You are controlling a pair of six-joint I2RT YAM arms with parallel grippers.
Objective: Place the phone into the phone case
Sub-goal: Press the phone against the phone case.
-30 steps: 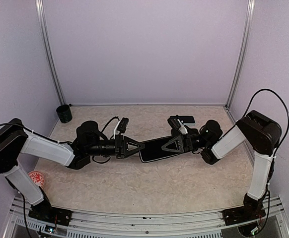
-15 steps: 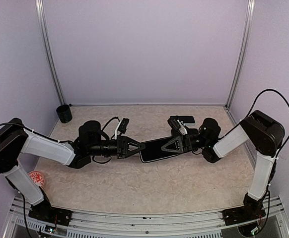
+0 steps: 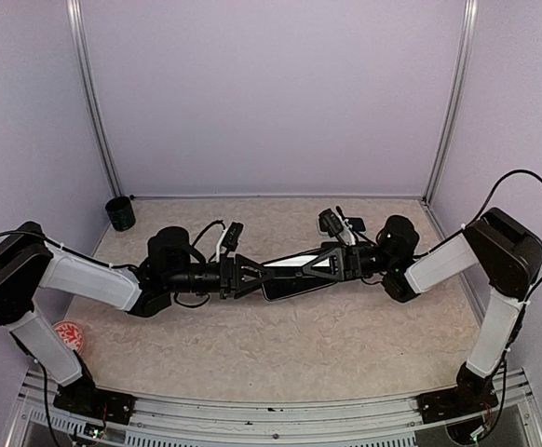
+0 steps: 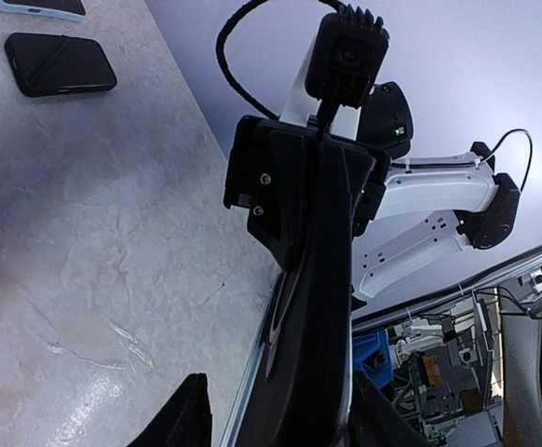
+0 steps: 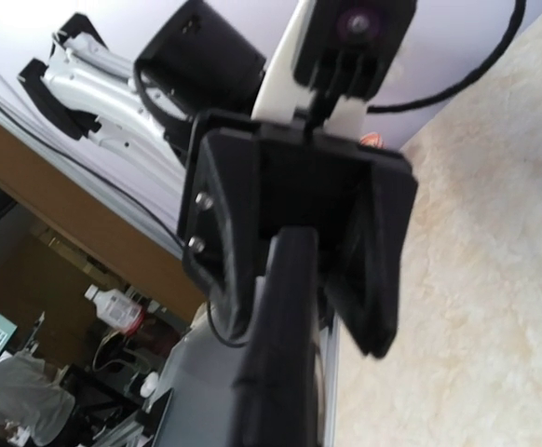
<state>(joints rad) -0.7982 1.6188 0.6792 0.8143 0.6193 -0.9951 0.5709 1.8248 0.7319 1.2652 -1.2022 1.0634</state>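
Black slab [image 3: 287, 279] sits between both of my jaws and is the only thing either of them reaches. My right gripper [image 3: 308, 268] is clamped on its right end. The left wrist view shows those jaws pressed against both faces. My left gripper [image 3: 264, 275] stands parted around the opposite end. The right wrist view shows a gap on each side between finger and slab, so the left jaws grip nothing. I judge the slab to be the phone, perhaps with the case on it, but I cannot tell which from these views.

Long axis: it runs left to right, from one wrist straight to the other, so the two grippers face each other along it. The slab is tilted toward its edge, with a pale rim uppermost in the top view. It appears to be carried clear of the desk [image 3: 252, 363].

Nearer arm: both are at the slab, but only the right carries it. Judging from the gap, any closing of the left jaws would fall across the slab's thickness.

Outward: a dark handset [image 4: 61, 63] and a pale-blue item [image 4: 38, 6] lie flat on the desk beyond the right wrist, apart from the jaws. Open room lies toward the near edge. A black cup [image 3: 119, 212] stands at the far left corner, well apart.
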